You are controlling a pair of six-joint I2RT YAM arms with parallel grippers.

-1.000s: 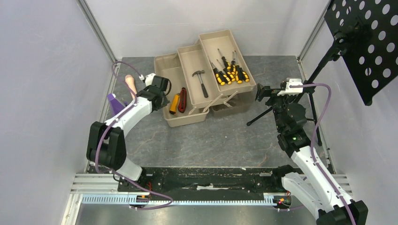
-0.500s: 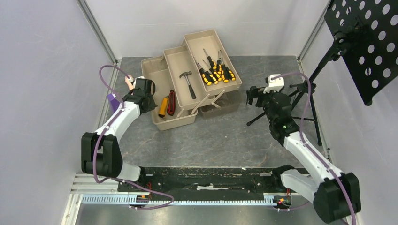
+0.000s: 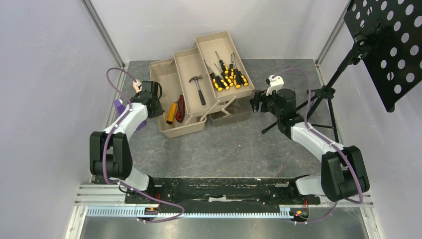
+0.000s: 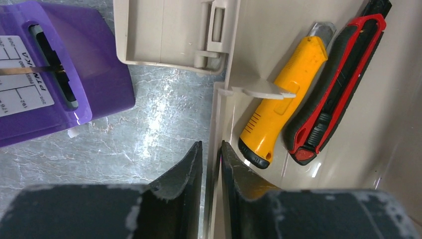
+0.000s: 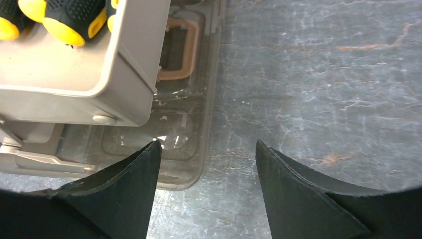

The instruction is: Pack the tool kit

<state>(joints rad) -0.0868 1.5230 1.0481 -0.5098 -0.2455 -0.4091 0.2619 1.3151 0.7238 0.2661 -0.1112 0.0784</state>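
Block: purple block [image 4: 50, 74] far left, flat on the table [image 3: 224, 149], just beside the toolbox [image 3: 181, 132]; not kit.
Left gripper: left gripper [image 4: 210, 149] straddles the lowest tray's left wall, jaws a sliver apart. I can't tell if they pinch the wall or only flank it.
Kit: toolbox sits toward the back of the table, trays fanned out. Yellow knife [image 4: 278, 99] and utility knife [image 4: 338, 84] are in the low tray, hammer [image 3: 198, 87] in the middle one, screwdrivers [image 3: 226, 77] in the top one.
Right gripper: right gripper [image 5: 206, 199] released, jaws wide, nothing between them. It hovers at the box's right edge, near the handle [image 5: 186, 50].
Risk: if I fold the trays while only one side is held, the box may skid or twist. Fingers on the wall could get trapped, and a tilted top tray could spill the screwdrivers. The right arm is close to the stand [image 3: 318, 99] and could snag it.
Surface: grey marbled, looks smooth; I'd guess little grip.
Room: pale walls around, perforated black panel [image 3: 388, 45] upper right.
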